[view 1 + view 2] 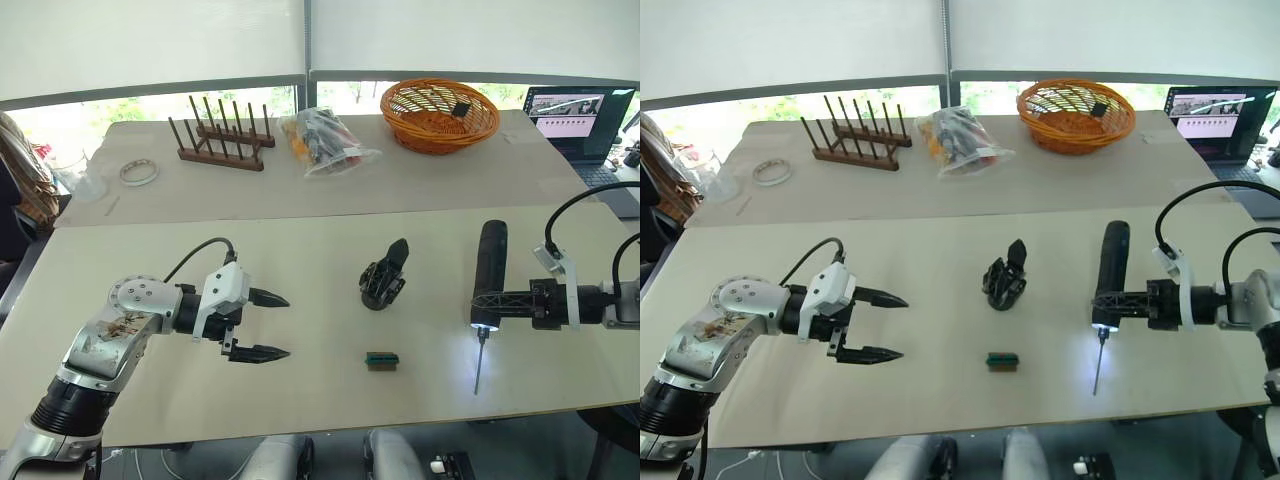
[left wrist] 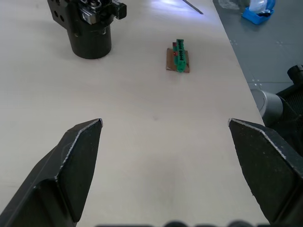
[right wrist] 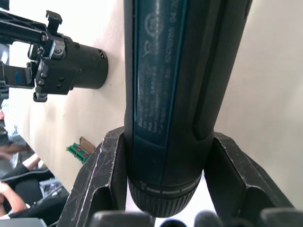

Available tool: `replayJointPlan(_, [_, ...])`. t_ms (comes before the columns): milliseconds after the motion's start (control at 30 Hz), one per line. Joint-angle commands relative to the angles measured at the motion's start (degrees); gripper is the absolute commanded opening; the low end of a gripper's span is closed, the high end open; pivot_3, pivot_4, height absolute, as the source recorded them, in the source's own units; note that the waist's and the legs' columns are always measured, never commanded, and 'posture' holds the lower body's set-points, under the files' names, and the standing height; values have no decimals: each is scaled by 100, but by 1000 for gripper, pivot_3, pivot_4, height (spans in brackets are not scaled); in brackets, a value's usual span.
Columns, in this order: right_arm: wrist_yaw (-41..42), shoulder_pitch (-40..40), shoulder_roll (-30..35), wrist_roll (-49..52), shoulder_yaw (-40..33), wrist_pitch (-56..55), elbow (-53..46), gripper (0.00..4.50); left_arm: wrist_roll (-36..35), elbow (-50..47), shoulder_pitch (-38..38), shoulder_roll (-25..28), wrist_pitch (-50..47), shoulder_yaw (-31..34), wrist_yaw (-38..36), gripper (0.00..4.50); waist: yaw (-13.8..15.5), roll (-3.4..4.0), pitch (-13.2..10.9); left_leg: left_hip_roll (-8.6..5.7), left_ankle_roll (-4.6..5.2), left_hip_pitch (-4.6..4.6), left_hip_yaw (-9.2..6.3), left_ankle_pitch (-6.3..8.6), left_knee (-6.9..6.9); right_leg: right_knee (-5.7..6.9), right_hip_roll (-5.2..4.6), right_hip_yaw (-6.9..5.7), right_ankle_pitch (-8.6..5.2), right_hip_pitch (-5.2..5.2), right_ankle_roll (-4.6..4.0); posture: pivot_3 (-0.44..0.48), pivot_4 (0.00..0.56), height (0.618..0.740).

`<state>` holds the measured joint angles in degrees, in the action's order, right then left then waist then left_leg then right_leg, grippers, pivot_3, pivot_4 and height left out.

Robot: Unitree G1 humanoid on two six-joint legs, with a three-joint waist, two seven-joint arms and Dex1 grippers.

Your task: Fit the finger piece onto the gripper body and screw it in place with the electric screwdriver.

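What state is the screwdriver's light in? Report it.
On. The screwdriver is held over the table, its tip glowing white, clamped by the right gripper.

Gripper body (image 1: 384,276) sits mid-table, upright on its round base. Green block (image 1: 381,361) lies just in front of it. Electric screwdriver (image 1: 489,273) is held up to its right — bit toward the near edge, right gripper (image 1: 487,303) across the handle. Left gripper (image 1: 268,325) well left. Behind: peg rack (image 1: 222,134), bag (image 1: 325,140), basket (image 1: 439,114) — laptop (image 1: 580,118) far right.
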<state>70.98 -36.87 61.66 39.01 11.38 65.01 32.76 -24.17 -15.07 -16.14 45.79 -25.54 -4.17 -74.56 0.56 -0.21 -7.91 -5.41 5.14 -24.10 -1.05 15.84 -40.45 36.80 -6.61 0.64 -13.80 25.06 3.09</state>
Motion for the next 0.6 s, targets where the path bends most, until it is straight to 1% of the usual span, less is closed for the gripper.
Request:
replayJointPlan(33, [408,-141,263,-873,129,-956,449,3219,-142,-62,173,246,-139,348,91,4500,34,1,0,-4,1,0,0,1,0,1,3,-1,0,0,0,0,150,740])
replayJointPlan(67, [550,-99,350,-987,82,-1208,445,3651,-193,-38,244,322,-188,435,79,4500,46,2,-1,-6,2,0,-2,1,0,2,7,-3,0,5,0,0,150,740])
replayJointPlan(133, [835,126,563,-1275,-69,-2064,378,4312,-280,-15,363,447,-287,586,106,4500,49,8,-4,-7,3,0,-1,2,0,3,11,-6,0,9,0,0,150,740])
replayJointPlan(167, [1022,326,715,-1357,-249,-2650,275,4489,-308,8,435,538,-335,703,111,4500,52,8,-4,-7,3,-1,-1,2,0,7,11,-10,0,10,0,0,150,740])
replayJointPlan(233, [1462,700,947,-1365,-742,-3803,147,4489,-412,13,582,742,-479,969,90,4500,30,10,-5,-7,1,2,-2,2,5,9,15,-21,0,10,0,0,150,740])
replayJointPlan(333, [1932,1151,1295,-1107,-1724,-4756,95,4489,-854,18,1002,1182,-827,1786,-131,4500,-31,34,-20,-3,-5,9,3,-2,11,12,16,-19,0,9,1,0,150,740])
replayJointPlan(400, [2120,1667,1521,-1010,-2111,-5336,65,4489,-1005,62,1248,1359,-877,2192,-251,4500,-54,48,-28,3,-10,21,14,-4,20,16,14,-14,0,7,0,0,150,740])
replayJointPlan(467, [2152,1952,1577,-1014,-2449,-5516,168,4489,-919,171,1383,1454,-744,2355,-248,4500,-54,48,-29,7,-16,57,18,-8,51,10,9,-13,-2,-6,-3,0,150,740])
replayJointPlan(500, [2152,2034,1552,-1040,-2578,-5554,216,4489,-868,217,1414,1473,-665,2363,-251,4500,-57,49,-30,12,-18,90,18,-9,68,-6,9,-13,-4,-21,-6,0,150,740])
replayJointPlan(533, [2150,2088,1513,-1059,-2673,-5585,237,4489,-841,237,1419,1473,-616,2346,-248,4500,-57,55,-33,16,-21,111,19,-6,73,-15,8,-12,-8,-65,-12,0,150,740])
replayJointPlan(600, [2027,2071,1406,-1140,-2735,-5667,324,4489,-836,244,1296,1416,-593,2196,-196,4500,-55,58,-35,18,-45,125,18,16,76,-22,5,0,-9,-84,-14,0,150,740])
